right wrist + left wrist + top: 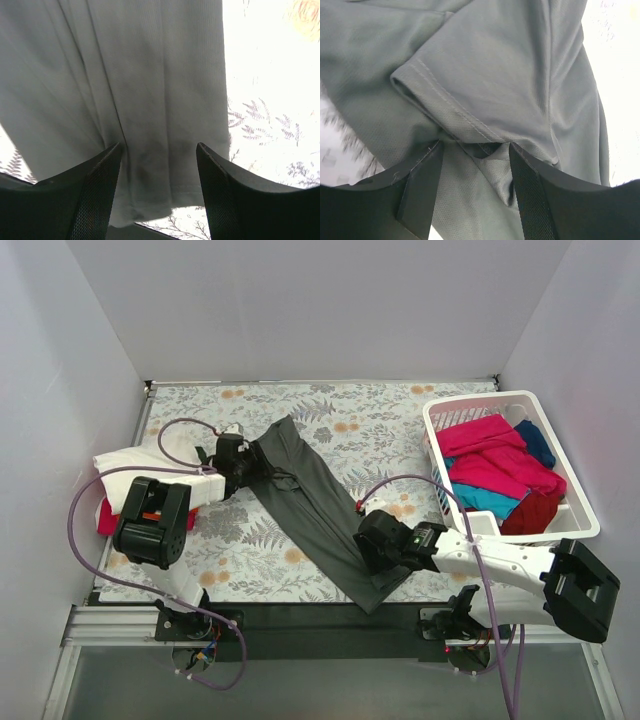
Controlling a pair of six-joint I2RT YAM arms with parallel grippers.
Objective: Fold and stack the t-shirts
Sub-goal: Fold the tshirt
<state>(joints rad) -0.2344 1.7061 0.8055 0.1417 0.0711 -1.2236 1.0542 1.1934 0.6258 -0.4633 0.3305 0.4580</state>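
A dark grey t-shirt point(315, 510) lies folded into a long strip, running diagonally from the far left to the near middle of the table. My left gripper point(250, 465) is open at its sleeve end. In the left wrist view point(476, 145) the jaws straddle bunched grey cloth point(495, 75) below a sleeve hem. My right gripper point(365, 540) is open over the bottom hem, and in the right wrist view point(159, 146) the grey cloth point(125, 75) lies between the spread jaws. A folded white t-shirt point(135, 462) lies on a red one point(106, 522) at the left.
A white slatted basket point(432, 430) at the right holds magenta point(490, 455), teal point(485, 502), navy point(538, 440) and maroon point(535, 512) shirts. White walls enclose the floral table cover point(380, 420). Purple cables loop around both arms.
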